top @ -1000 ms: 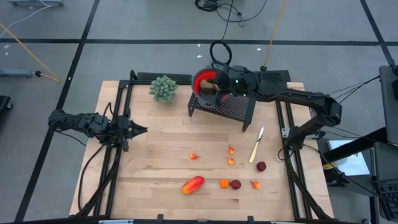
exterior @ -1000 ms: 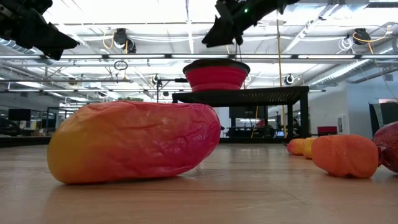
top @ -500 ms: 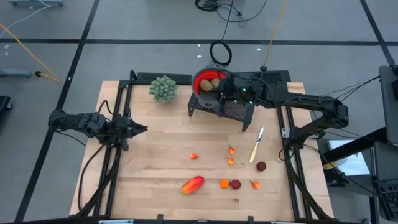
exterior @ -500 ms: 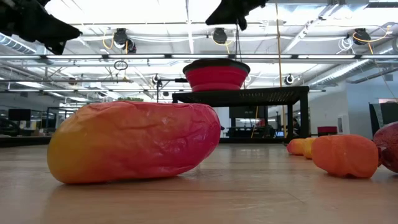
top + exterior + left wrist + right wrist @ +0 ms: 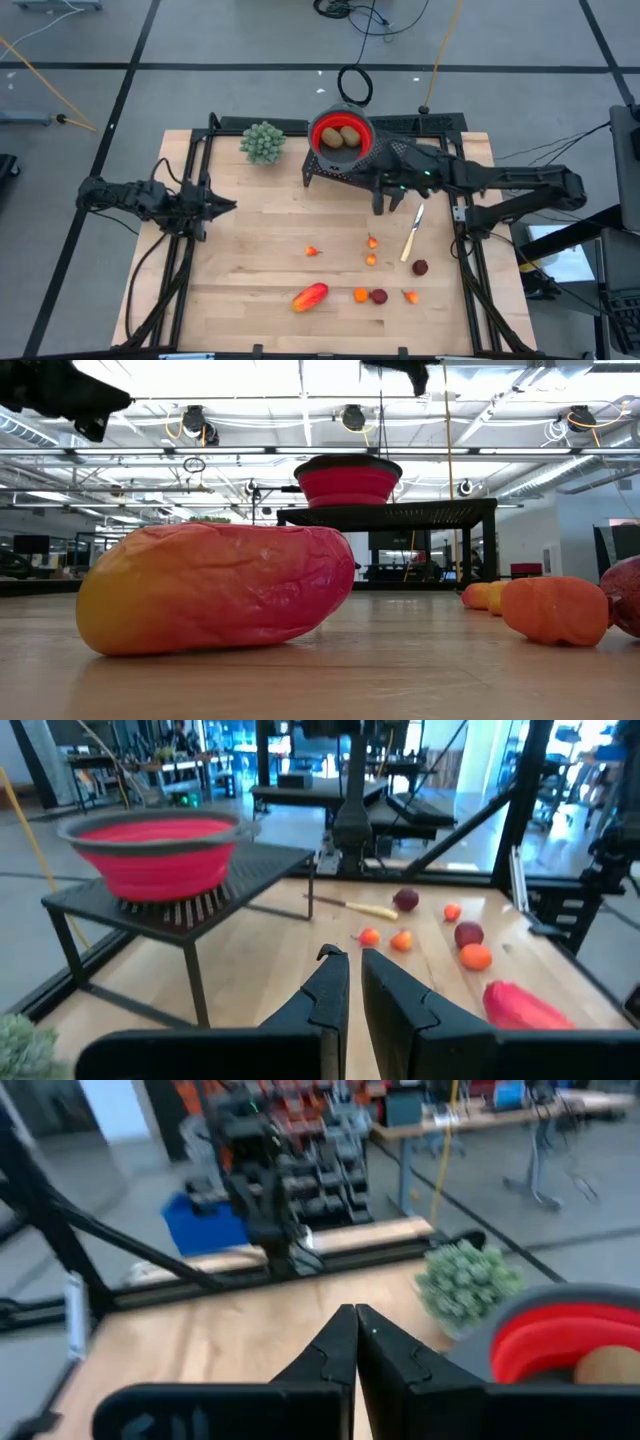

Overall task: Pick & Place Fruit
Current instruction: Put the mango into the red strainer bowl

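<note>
Two olive-brown fruit ovals lie in the red bowl, which stands on a black mesh stand at the table's far middle. My right gripper hovers shut and empty just right of the bowl, above the stand's right end. The long red-orange fruit lies near the front edge. Several small orange and dark-red fruit bits are scattered right of it. My left gripper waits shut and empty at the table's left.
A yellow-handled knife lies on the table right of the small bits. A green bushy plant ball sits left of the stand. Black rails run along the table's left and right sides. Bare wood lies between the left gripper and the fruit.
My right gripper has drawn back from above the red bowl toward the table's right and near edge, staying high above the stand. One oval was half hidden under it then. Both ovals now lie in plain view in the bowl.
</note>
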